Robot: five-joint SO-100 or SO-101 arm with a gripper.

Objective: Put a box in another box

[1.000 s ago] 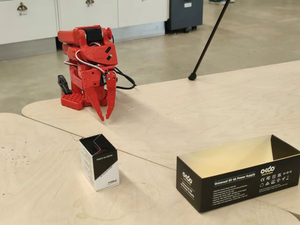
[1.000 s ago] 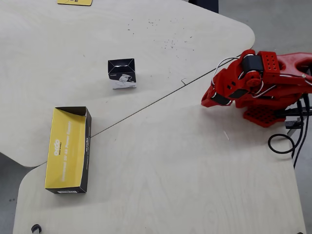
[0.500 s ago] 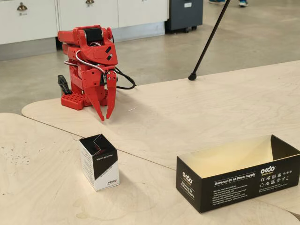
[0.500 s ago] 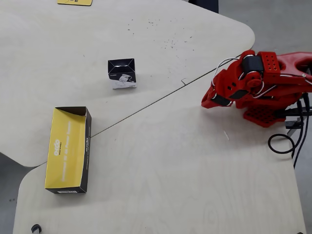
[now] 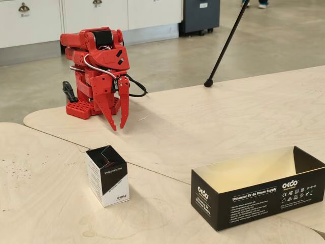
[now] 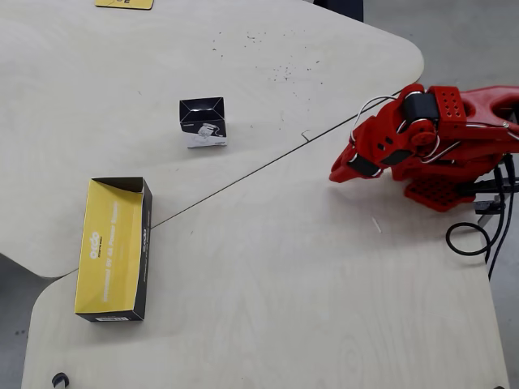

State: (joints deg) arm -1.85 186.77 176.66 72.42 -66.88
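The small black-and-white carton (image 5: pixel 107 176) stands upright on the table with its top open; it also shows in the overhead view (image 6: pixel 203 122). The long black OKdo box (image 5: pixel 259 186) lies open-topped, tan inside, at the front right in the fixed view and at the left in the overhead view (image 6: pixel 113 248). My red gripper (image 5: pixel 119 127) hangs fingertips-down close to the arm's base, folded back, far from both boxes. Its jaws are nearly together and hold nothing. In the overhead view the gripper (image 6: pixel 339 173) is at the right.
The red arm base (image 5: pixel 84 108) sits at the table's far edge with a black cable (image 6: pixel 470 239) beside it. A black tripod leg (image 5: pixel 225 46) rests on the table behind. A seam (image 6: pixel 243 174) runs between two tabletops. A yellow item (image 6: pixel 123 3) lies at the far edge.
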